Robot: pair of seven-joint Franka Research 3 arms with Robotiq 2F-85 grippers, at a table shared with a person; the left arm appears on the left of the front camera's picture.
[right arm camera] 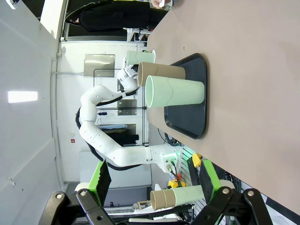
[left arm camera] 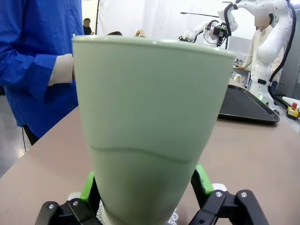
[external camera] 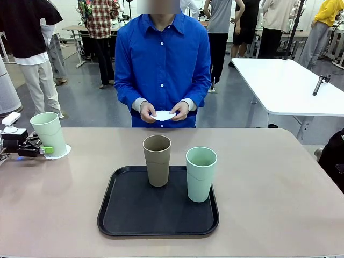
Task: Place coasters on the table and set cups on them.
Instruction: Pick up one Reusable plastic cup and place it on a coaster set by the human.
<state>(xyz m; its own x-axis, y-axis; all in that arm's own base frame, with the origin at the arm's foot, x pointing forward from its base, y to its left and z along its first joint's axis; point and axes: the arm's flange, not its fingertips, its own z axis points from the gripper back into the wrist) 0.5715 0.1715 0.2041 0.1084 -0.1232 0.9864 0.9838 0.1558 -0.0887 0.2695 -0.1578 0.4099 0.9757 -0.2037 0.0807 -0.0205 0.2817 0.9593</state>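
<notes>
A pale mint cup [external camera: 48,133] stands upright on a white scalloped coaster [external camera: 58,153] at the table's far left. My left gripper [external camera: 45,149] is at its base. In the left wrist view this cup [left arm camera: 150,117] rises between the green pads [left arm camera: 89,185]. The jaws stand open around it, and the coaster [left arm camera: 174,218] peeks out underneath. A tan cup [external camera: 157,159] and a second mint cup [external camera: 201,173] stand on the black tray [external camera: 129,215]. The person's hands hold another coaster [external camera: 163,115] at the far edge. My right gripper [right arm camera: 154,187] is open and holds nothing.
The beige table [external camera: 269,188] has bare room on both sides of the tray. The right wrist view is rolled sideways: tray [right arm camera: 192,112], mint cup [right arm camera: 174,92] and tan cup [right arm camera: 161,72] show far off. A white table [external camera: 290,86] stands behind at the right.
</notes>
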